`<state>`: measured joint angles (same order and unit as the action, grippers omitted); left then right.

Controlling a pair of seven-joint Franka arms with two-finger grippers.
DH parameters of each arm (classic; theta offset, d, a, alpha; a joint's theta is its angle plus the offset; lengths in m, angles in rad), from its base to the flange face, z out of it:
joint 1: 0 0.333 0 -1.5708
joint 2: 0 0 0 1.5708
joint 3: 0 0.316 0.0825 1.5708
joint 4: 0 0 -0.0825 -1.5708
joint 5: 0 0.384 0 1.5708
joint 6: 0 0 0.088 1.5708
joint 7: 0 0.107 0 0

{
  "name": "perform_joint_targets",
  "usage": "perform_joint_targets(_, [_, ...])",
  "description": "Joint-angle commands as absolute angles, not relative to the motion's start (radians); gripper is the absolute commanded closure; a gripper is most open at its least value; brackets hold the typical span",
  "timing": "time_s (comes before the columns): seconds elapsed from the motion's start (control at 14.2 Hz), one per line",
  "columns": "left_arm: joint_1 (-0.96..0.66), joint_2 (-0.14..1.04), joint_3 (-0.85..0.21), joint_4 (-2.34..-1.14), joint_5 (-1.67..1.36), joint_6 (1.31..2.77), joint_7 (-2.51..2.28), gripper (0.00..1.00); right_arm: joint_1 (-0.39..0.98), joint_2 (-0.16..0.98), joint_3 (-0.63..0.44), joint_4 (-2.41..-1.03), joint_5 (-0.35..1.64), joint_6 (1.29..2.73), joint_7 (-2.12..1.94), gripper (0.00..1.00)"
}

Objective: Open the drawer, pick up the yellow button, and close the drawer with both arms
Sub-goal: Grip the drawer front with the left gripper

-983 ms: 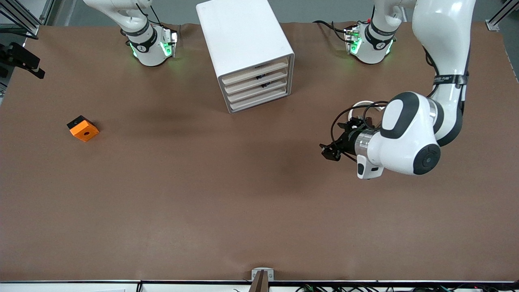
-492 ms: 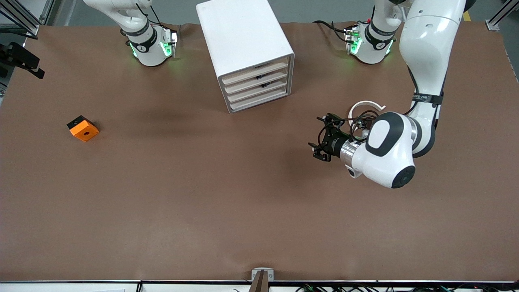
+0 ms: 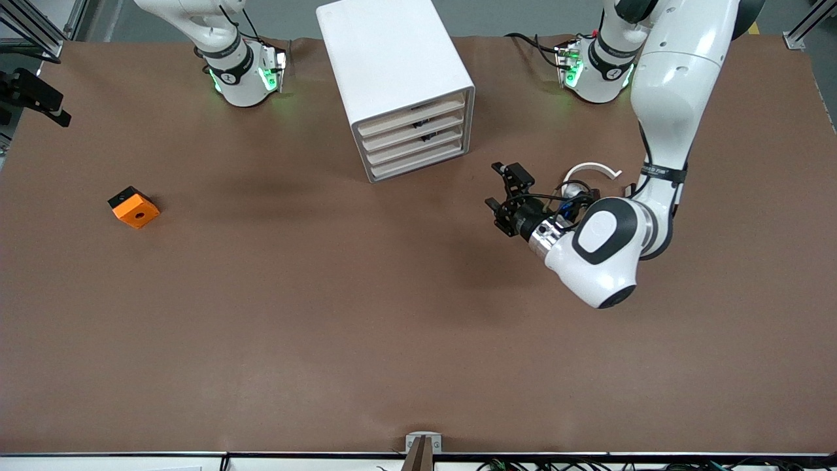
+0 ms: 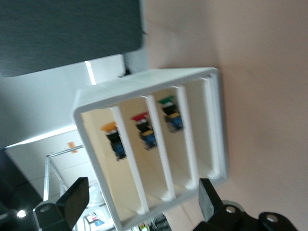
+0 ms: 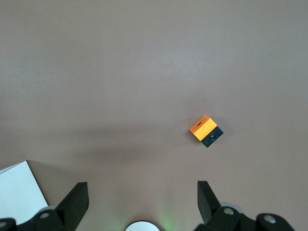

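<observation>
The white drawer cabinet [image 3: 392, 72] stands between the arms' bases, its drawer fronts [image 3: 413, 135] all flush. In the left wrist view the cabinet's front [image 4: 159, 144] shows compartments. One holds the button [image 4: 112, 138] with its yellow-orange cap, black body and blue base. My left gripper [image 3: 503, 191] [image 4: 143, 192] hangs open over the table beside the cabinet, toward the left arm's end, with its fingers turned toward the drawer fronts and nothing between them. My right gripper [image 5: 142, 192] is open and empty, high over the table; the front view shows it at its left edge.
An orange block with a round hole [image 3: 134, 207] [image 5: 206, 131] lies toward the right arm's end of the table. A white arc [image 3: 592, 169] with small black parts lies under the left forearm. Red-capped [image 4: 143, 129] and green-capped [image 4: 170, 111] buttons sit in neighbouring compartments.
The left arm has swung its gripper across the table toward the cabinet and turned it to face the drawer fronts. The right arm's base has not moved.
</observation>
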<state>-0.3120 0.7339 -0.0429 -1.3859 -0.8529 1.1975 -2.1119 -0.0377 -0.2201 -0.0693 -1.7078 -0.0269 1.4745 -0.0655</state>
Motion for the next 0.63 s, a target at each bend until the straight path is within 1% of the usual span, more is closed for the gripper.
perform_joint_targets(0.0, [-0.314,0.769,-0.078,-1.390,-0.874,1.108,-2.192,0.00,-0.051,-0.224,-0.060,-1.697,-0.044,1.468,-0.074,0.00])
perform_joint_targets(0.21, [-0.340,0.767,-0.120,-1.413,-0.858,1.037,-2.214,0.00,-0.051,-0.224,-0.060,-1.697,-0.044,1.465,-0.074,0.00])
perform_joint_targets(0.56, [-0.400,0.769,-0.120,-1.425,-0.857,1.032,-2.226,0.00,-0.054,-0.222,-0.061,-1.697,-0.043,1.460,-0.074,0.00])
